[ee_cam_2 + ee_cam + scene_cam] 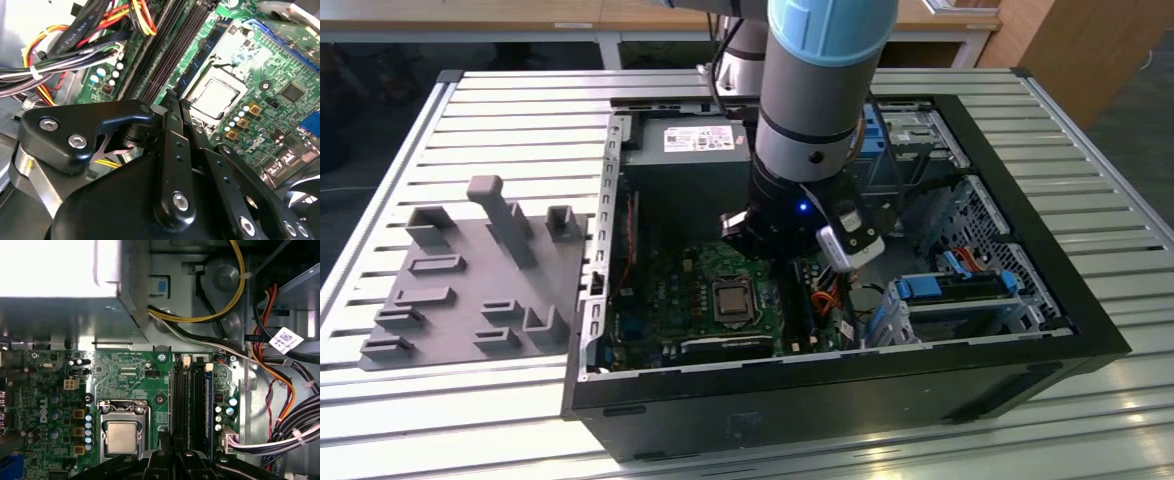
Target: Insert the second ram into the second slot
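Over the memory slots (181, 400) of the open computer case (1067, 330), the gripper (172, 102) hung low, close beside the processor (122, 436). Fingertips (176, 107) were drawn together in the second wrist view; I saw a blue board between them. One thin blue stick stood edge-up in the slot farthest from the processor; I took it for the ram already in place, though I couldn't confirm which stick it was, nor whether it was fully seated.

Notes for doing this step well:
- Keep the stick parallel to its slot along the whole length.
- Press straight down, evenly at both ends.
- Watch the end latches; I judged them the only sure sign of seating.
- Stay off the cable bundle (280, 390) just beside the slots; a snag there could tilt the board.
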`<state>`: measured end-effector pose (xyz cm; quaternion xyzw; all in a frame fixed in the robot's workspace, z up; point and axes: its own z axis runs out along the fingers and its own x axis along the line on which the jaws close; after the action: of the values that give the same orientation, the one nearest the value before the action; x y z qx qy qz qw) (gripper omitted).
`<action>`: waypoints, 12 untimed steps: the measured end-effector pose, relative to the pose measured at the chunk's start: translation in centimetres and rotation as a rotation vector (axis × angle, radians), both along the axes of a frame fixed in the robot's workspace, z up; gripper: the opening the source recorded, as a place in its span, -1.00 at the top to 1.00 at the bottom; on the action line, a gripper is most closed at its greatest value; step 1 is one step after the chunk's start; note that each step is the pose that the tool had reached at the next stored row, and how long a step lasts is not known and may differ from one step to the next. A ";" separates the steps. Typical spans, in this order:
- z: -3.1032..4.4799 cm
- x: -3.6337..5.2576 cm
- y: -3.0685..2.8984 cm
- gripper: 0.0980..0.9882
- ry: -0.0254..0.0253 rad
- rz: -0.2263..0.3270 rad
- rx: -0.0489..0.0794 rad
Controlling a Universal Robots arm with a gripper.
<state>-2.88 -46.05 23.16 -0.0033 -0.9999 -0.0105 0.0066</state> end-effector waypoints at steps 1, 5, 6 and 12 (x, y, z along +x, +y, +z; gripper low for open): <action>-0.01 0.13 0.00 0.92 0.0002 0.000 0.000; -0.04 0.50 0.00 0.92 0.0006 0.000 0.000; -0.06 0.57 0.00 0.92 0.0006 0.000 0.001; -0.23 0.82 0.00 0.92 0.0013 0.002 0.000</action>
<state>-2.06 -46.05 22.93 -0.0025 -0.9999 -0.0108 0.0073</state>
